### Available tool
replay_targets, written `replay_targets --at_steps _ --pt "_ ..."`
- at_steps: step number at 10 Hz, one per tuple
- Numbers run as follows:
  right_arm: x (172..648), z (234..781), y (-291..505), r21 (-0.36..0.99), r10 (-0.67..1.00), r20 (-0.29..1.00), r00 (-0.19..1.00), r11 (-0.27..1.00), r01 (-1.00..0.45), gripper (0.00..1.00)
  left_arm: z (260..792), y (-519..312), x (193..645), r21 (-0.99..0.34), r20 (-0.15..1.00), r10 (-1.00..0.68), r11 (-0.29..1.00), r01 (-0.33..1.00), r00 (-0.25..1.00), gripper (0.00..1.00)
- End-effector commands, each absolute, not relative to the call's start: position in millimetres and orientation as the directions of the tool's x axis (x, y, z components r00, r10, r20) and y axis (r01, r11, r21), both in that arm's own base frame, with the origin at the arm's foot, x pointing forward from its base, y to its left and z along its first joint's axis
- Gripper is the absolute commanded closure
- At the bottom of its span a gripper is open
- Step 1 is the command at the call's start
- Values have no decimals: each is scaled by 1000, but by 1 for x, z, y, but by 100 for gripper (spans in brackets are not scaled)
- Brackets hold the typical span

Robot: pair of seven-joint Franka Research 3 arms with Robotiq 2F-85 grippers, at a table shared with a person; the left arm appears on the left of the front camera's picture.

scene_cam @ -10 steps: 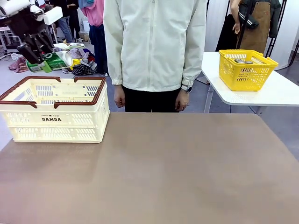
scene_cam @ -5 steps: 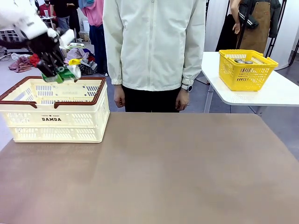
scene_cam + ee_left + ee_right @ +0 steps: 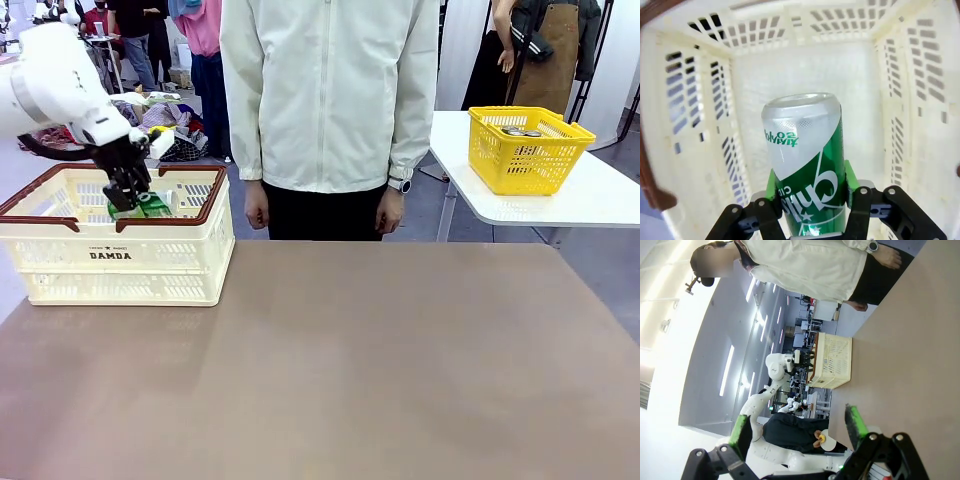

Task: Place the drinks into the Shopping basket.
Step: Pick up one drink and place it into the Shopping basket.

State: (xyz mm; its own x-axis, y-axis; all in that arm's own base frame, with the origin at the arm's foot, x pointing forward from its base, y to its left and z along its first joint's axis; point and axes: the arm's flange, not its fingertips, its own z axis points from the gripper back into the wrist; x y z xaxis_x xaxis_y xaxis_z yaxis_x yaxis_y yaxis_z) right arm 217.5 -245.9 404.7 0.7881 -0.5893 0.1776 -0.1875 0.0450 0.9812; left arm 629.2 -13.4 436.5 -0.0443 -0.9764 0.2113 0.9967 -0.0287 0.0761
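Gripping the slim green metal can [image 3: 807, 165], the left gripper [image 3: 129, 201] is hanging inside the cream-white slotted plastic basket [image 3: 172, 262]; the right gripper [image 3: 797, 427] is gaping empty.

Left arm [image 3: 55, 85] bent, jaws clamped, right jaws spread

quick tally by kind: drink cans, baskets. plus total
Drink cans: 1, the green can, gripped by the left gripper between the walls of the Shopping basket
Baskets: 2, the cream Shopping basket and the yellow basket
Total: 3
Whatever lies in the yellow basket is too small to count.
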Motion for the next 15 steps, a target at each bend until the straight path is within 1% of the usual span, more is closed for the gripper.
replay_targets --at_steps 1,2,5,8,9,10,11,15 --pt "218 410 -247 980 -590 178 787 40 -193 0 425 -15 644 66 153 -987 54 996 44 100" --pt "218 410 -247 980 -590 178 787 40 -193 0 408 -13 648 52 137 -987 91 995 83 100" --pt "218 410 -247 980 -590 178 787 40 -193 0 380 -16 651 14 71 -995 77 997 76 100" --pt "218 410 -247 980 -590 178 787 40 -193 0 372 -21 652 -8 59 -997 44 999 44 100" --pt "218 410 -247 980 -590 178 787 40 -193 0 372 -20 650 -12 68 -997 38 999 38 93" --pt "218 410 -247 980 -590 178 787 40 -193 0 373 -19 650 -17 75 -997 33 999 34 44" --pt "218 410 -247 980 -590 178 787 40 -193 0 373 -19 649 -26 74 -997 34 999 36 0" --pt "218 410 -247 980 -590 178 787 40 -193 0 378 -21 644 -20 69 -997 18 1000 19 0"
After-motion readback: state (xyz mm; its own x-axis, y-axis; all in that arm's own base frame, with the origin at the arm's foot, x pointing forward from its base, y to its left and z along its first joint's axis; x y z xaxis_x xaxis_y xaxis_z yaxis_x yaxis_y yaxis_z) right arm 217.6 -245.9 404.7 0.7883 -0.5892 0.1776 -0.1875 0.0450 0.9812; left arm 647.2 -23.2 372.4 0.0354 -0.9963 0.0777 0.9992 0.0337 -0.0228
